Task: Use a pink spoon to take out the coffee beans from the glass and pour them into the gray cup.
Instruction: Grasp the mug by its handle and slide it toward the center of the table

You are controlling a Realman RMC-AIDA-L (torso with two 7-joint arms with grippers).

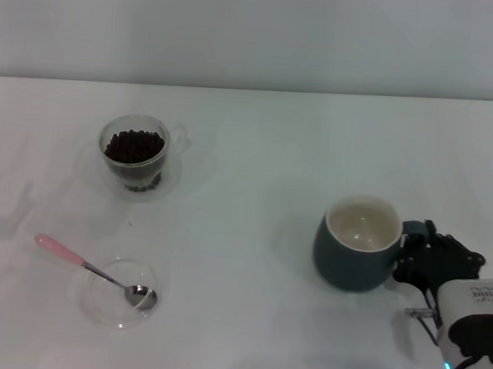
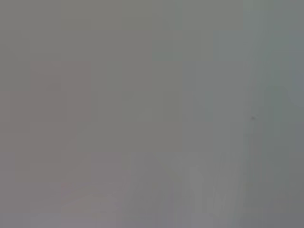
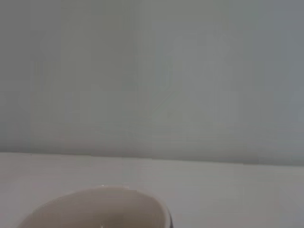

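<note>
The glass (image 1: 135, 152) stands at the far left, filled with dark coffee beans (image 1: 133, 145). The pink spoon (image 1: 91, 266) lies nearer on the left, its metal bowl resting in a shallow clear glass dish (image 1: 118, 294) and its pink handle pointing out to the left. The gray cup (image 1: 356, 241) stands at the right with its cream inside empty; its rim also shows in the right wrist view (image 3: 99, 209). My right gripper (image 1: 416, 250) is right beside the cup, where its handle is hidden. My left gripper is out of view.
A clear saucer (image 1: 174, 170) lies under the glass. The white table (image 1: 257, 152) ends at a pale wall at the back. The left wrist view shows only a plain grey surface.
</note>
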